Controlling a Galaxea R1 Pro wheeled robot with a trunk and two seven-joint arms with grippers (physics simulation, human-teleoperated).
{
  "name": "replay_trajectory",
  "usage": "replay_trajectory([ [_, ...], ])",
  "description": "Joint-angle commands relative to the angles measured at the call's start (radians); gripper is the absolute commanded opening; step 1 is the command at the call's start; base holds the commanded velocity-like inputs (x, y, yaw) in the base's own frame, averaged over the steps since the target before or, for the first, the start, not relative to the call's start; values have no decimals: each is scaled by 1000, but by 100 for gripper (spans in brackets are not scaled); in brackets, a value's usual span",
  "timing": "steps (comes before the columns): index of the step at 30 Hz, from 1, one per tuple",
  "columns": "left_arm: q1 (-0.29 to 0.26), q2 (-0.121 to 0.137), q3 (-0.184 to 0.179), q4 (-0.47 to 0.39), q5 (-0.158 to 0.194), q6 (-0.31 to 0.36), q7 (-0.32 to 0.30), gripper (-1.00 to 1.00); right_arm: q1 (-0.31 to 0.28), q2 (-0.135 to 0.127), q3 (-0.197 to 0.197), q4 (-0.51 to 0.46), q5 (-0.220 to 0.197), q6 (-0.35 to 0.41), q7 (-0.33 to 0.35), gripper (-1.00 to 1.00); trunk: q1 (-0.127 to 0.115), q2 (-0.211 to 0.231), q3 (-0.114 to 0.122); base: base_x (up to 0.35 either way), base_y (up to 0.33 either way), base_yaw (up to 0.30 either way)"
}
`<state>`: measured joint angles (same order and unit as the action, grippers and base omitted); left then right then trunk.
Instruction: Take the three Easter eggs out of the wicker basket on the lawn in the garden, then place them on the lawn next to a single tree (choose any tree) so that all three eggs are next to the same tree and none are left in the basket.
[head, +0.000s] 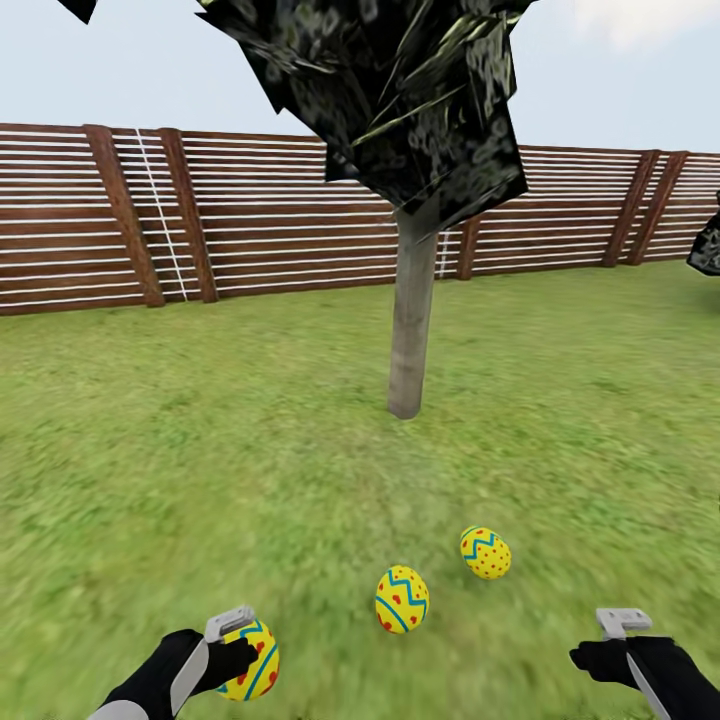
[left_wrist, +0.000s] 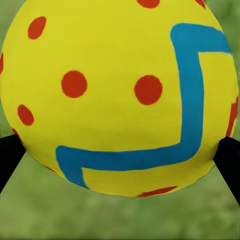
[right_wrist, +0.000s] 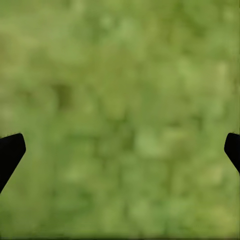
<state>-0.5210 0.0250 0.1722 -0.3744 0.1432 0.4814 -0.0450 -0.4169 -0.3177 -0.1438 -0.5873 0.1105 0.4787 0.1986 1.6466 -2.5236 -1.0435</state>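
The third small yellow egg with red dots and blue zigzag (left_wrist: 117, 95) sits gripped in the left hand (head: 232, 655), low over the mottled green lawn (head: 150, 470). It should be lowered gently near the grey-brown trunked tree (head: 412, 320), beside the two eggs already lying there (head: 402, 599) (head: 485, 553). The right hand (head: 612, 640) is wide open, holding nothing.

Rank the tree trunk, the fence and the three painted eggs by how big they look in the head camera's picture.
1. The fence, spanning the picture.
2. The tree trunk.
3. The eggs: the one in the left end effector, egg, and the middle egg look alike; the right egg looks slightly smaller, probably only because it lies farther off.
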Motion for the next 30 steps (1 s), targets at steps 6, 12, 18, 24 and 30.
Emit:
replay_trajectory([
  [6, 0, 0, 6, -1, 4, 6, -4, -100, 0, 2, -5, -2, 11, 5, 8, 100, 2, -2, -24, 0, 0, 0],
  [12, 0, 1, 5, -3, 5, 6, -4, -100, 0, 7, -4, -2, 11, 5, 8, 100, 5, -3, -47, 0, 0, 0],
  [18, 0, 1, 4, -3, 4, 6, -4, -100, 0, 7, -2, -2, 11, 5, 8, 100, 8, -5, -71, 0, 0, 0],
  [24, 0, 1, 6, -3, 4, 5, -3, -100, 0, 8, -2, -1, 11, 5, 8, 100, 11, -6, -94, 0, 0, 0],
  [30, 0, 1, 6, -3, 4, 4, -3, -100, 0, 8, -2, -1, 11, 4, 8, 100, 13, -7, -117, 0, 0, 0],
])
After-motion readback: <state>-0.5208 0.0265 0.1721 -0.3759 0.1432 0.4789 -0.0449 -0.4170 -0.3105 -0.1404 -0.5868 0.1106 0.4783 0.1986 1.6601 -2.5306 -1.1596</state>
